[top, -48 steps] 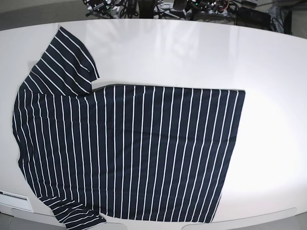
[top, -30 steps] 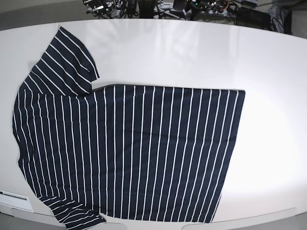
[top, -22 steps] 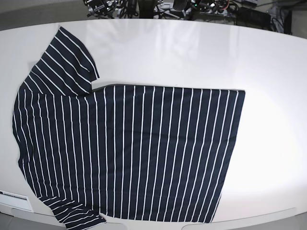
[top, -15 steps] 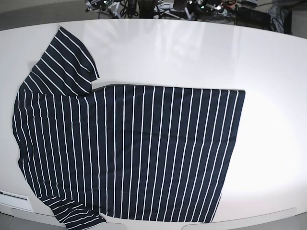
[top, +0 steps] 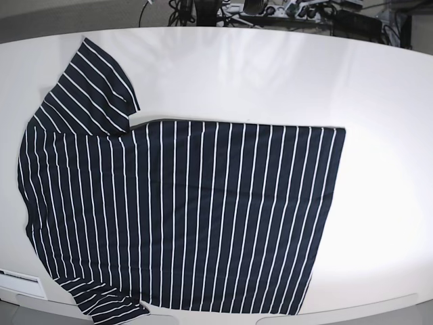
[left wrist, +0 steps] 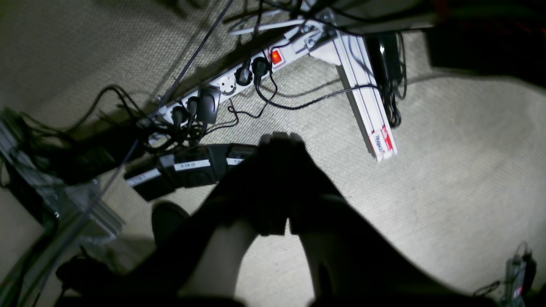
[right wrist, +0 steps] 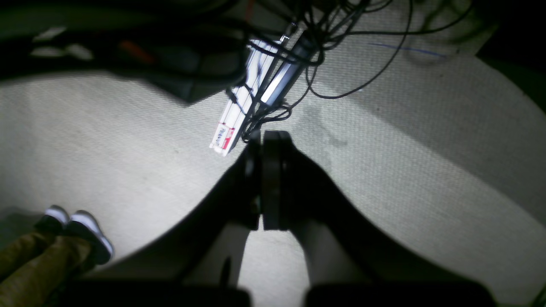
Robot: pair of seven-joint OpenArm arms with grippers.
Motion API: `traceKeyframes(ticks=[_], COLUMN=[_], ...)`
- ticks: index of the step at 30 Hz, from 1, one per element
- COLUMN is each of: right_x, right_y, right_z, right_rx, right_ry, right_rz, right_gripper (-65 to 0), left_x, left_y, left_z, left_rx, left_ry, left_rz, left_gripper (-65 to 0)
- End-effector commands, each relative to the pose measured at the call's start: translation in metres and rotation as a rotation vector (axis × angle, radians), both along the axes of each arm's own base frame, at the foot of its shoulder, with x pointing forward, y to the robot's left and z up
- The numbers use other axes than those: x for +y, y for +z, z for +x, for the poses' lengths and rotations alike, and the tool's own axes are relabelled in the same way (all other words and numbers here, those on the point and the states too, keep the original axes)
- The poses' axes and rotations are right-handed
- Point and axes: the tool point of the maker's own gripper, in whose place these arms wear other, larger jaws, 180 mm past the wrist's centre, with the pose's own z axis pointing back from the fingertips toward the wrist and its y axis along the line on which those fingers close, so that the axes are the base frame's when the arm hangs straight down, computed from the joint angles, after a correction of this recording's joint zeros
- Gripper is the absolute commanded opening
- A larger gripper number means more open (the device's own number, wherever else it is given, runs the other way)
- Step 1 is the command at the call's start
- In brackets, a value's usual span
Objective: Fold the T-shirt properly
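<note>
The T-shirt (top: 183, 213) lies flat on the white table (top: 270, 74) in the base view, dark with thin white stripes, collar end to the left, hem to the right, one sleeve spread toward the far left. Neither gripper shows in the base view. In the left wrist view my left gripper (left wrist: 281, 138) is shut and empty, hanging over the carpet. In the right wrist view my right gripper (right wrist: 264, 136) is shut and empty, also over the carpet. The T-shirt is out of both wrist views.
A power strip (left wrist: 222, 87) with cables and an aluminium frame leg (left wrist: 367, 111) lie on the carpet under the left gripper. The same kind of frame leg (right wrist: 243, 106) and cables show in the right wrist view. A person's shoes (right wrist: 81, 234) stand at lower left there.
The T-shirt has not moved. At the table's far edge the dark arm parts and cables have shifted and drawn back out of the base view.
</note>
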Motion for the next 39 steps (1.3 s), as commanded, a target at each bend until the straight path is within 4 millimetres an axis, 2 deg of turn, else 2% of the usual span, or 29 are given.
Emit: traceKeyframes(ticks=[1, 4, 7, 11, 17, 19, 22, 28, 31, 36, 39], right_x=[-0.006, -0.021, -0.042, -0.067, -0.089, -0.088, -0.082, -0.075, -0.068, -0.057, -0.064], right_y=[0.010, 0.035, 0.062, 0.102, 0.163, 0.180, 0.198, 0.213, 0.222, 0.247, 0.254], right_z=[-0.003, -0.001, 0.008, 0.025, 0.048, 0.050, 0.065, 0.074, 0.083, 0.105, 0.113], right_rx=[-0.013, -0.050, -0.094, -0.145, -0.249, -0.262, -0.312, -0.318, -0.349, -0.440, -0.477], right_ry=[-0.008, -0.041, -0.106, -0.201, -0.244, -0.239, -0.226, -0.175, -0.179, -0.137, -0.136], right_rz=[0.000, -0.014, -0.026, -0.006, 0.019, 0.045, 0.088, 0.086, 0.118, 0.134, 0.110], right_gripper=[-65.0, -65.0, -65.0, -65.0, -65.0, -65.0, -65.0, -65.0, -65.0, -65.0, -65.0], left_x=[0.003, 0.003, 0.005, 0.013, 0.022, 0.017, 0.004, -0.018, -0.024, -0.026, -0.024], left_y=[0.010, 0.038, 0.066, 0.098, 0.142, 0.160, 0.186, 0.227, 0.239, 0.257, 0.261], left_z=[-0.005, -0.009, -0.006, 0.013, 0.048, 0.055, 0.062, 0.073, 0.079, 0.102, 0.117], left_rx=[-0.011, -0.043, -0.089, -0.183, -0.262, -0.293, -0.335, -0.405, -0.436, -0.541, -0.592], left_ry=[-0.020, -0.080, -0.134, -0.182, -0.143, -0.147, -0.153, -0.163, -0.182, -0.218, -0.234], left_rz=[-0.014, -0.044, -0.051, -0.023, 0.016, -0.006, -0.043, -0.099, -0.103, -0.068, -0.051], left_gripper=[-65.0, -65.0, -65.0, -65.0, -65.0, -65.0, -65.0, -65.0, -65.0, -65.0, -65.0])
